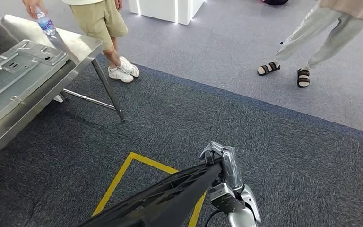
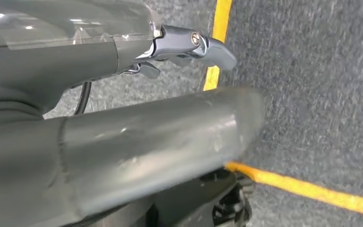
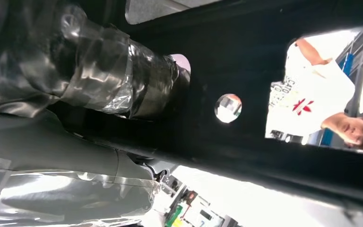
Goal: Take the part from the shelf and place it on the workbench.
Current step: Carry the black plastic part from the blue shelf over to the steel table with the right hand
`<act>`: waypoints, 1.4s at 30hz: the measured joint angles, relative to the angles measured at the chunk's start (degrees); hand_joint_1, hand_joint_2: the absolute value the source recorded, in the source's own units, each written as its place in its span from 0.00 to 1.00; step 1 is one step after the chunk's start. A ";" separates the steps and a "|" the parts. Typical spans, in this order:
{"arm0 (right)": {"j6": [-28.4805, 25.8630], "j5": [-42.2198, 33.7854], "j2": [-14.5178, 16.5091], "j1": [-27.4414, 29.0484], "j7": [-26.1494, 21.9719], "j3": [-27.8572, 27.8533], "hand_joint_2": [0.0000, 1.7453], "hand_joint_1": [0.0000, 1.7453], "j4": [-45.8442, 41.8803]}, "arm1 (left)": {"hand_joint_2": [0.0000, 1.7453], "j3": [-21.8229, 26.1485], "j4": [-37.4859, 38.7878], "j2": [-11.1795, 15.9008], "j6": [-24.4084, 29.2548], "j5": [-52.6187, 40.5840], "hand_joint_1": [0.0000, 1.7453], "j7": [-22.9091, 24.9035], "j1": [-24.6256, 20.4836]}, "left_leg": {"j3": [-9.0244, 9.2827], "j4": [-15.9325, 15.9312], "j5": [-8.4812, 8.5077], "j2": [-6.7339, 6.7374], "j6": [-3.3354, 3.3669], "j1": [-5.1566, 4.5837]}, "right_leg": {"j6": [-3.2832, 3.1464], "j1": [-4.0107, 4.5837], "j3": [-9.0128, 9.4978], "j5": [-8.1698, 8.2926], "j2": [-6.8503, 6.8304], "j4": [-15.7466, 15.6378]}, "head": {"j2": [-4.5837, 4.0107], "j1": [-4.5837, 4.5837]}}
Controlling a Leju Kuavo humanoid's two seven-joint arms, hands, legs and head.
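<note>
The part is a long black ribbed panel (image 1: 170, 194) that runs from the picture's bottom edge up to my right hand (image 1: 224, 165), which grips its upper end above the carpet. In the right wrist view the fingers (image 3: 99, 80) wrap the part's dark face (image 3: 246, 61), which has round holes through it. My left hand (image 2: 179, 47) shows its thick grey thumb (image 2: 160, 137) and darker fingers spread apart, with only carpet between them. The steel workbench (image 1: 82, 45) stands at the far left.
A grey metal panel (image 1: 19, 71) lies on the workbench. Behind its corner stands a person (image 1: 99, 19) holding a water bottle (image 1: 46, 23). A second person (image 1: 321, 33) stands at the far right. A yellow floor line (image 1: 118, 179) runs under the part.
</note>
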 joint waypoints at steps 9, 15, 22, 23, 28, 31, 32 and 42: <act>0.20 0.07 0.14 -0.04 -0.01 0.04 0.00 1.00 0.02 | 0.00 0.00 0.00 -0.07 -0.31 0.51 0.00 -0.01 0.08 | -5.83 13.50 -5.44 3.42 -1.51 0.48 | -1.43 0.06 0.47 0.14 -3.62 -0.70 | 0.00 -0.01; 0.20 0.08 0.15 -0.23 -0.02 0.07 0.00 1.00 0.02 | 0.00 0.01 0.00 0.04 -0.38 0.75 0.00 -0.21 -0.24 | 0.91 -0.70 -0.46 5.29 0.18 -0.63 | -0.19 0.29 0.66 0.09 -5.28 -0.86 | 0.00 0.00; 0.18 0.09 -0.01 -0.20 -0.09 -0.01 0.00 1.00 0.10 | 0.00 0.03 0.00 -0.02 -1.11 0.84 0.00 -1.28 -0.26 | 1.52 -1.85 0.42 3.17 1.60 -0.07 | 0.87 0.20 -6.27 -7.55 -2.23 14.49 | 0.00 0.01; 0.18 0.09 -0.03 -0.14 -0.09 -0.02 0.00 1.00 0.13 | 0.00 0.04 0.00 -0.02 -1.11 0.84 0.00 -1.30 -0.22 | 1.52 -1.70 0.34 2.76 1.58 -0.08 | 0.90 0.18 -6.69 -7.01 -2.18 15.08 | 0.00 0.01; 0.17 0.09 -0.05 -0.20 -0.08 -0.09 0.00 1.00 0.16 | 0.00 0.04 0.00 -0.02 -1.11 0.84 0.00 -1.34 -0.34 | 0.80 0.13 -0.61 0.67 0.64 -0.08 | 0.70 -0.25 -0.55 0.15 0.37 1.20 | 0.00 0.01; 0.16 0.09 -0.03 -0.21 -0.08 -0.19 0.00 1.00 0.15 | 0.00 0.04 0.00 -0.01 -1.11 0.89 0.00 -1.33 -0.32 | 0.20 0.44 -0.77 -0.03 -0.19 0.13 | -0.07 0.02 -0.39 -0.04 0.27 0.38 | 0.00 0.00; 0.17 0.09 0.00 -0.24 -0.09 -0.20 0.00 1.00 0.15 | 0.00 0.04 0.00 0.01 -1.11 0.94 0.00 -1.32 -0.26 | 0.06 0.77 -1.14 0.23 -0.44 0.17 | -0.45 -0.02 -0.21 0.03 -0.06 0.13 | 0.00 -0.01; 0.13 0.08 0.11 -0.15 -0.15 -0.23 0.00 1.00 0.06 | 0.00 0.04 0.00 0.05 -0.92 1.04 0.00 -1.24 -0.23 | -1.17 3.47 -0.90 4.63 -0.67 0.13 | -1.07 0.02 0.93 -0.41 -3.92 -0.42 | 0.00 -0.01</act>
